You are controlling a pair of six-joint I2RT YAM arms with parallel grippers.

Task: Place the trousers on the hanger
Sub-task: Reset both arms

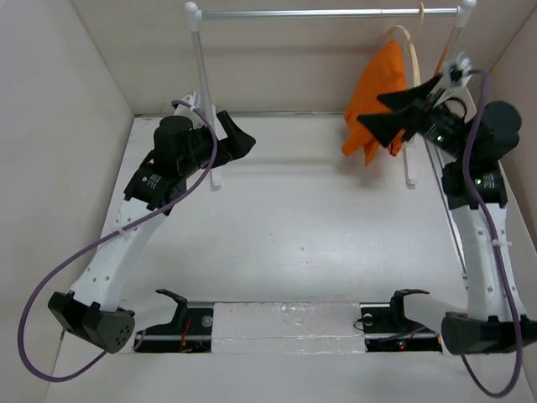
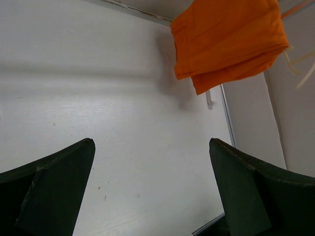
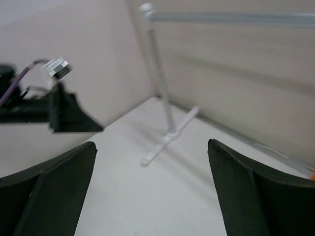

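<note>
Orange trousers [image 1: 375,84] draped over hanger [image 1: 413,50]; right tool [image 1: 370,110] near, jaws spread.

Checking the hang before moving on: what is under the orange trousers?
The trousers hang above the white table and the rack's foot. The hanger shows beside them; the part beneath the cloth is covered.

From above, you'll find the black fingers of the right gripper [image 1: 369,110] cover part of the bright orange cloth trousers [image 1: 377,71], and those hide most of the thin pale beige hanger [image 1: 414,54]. Your right wrist view is blurred.
</note>
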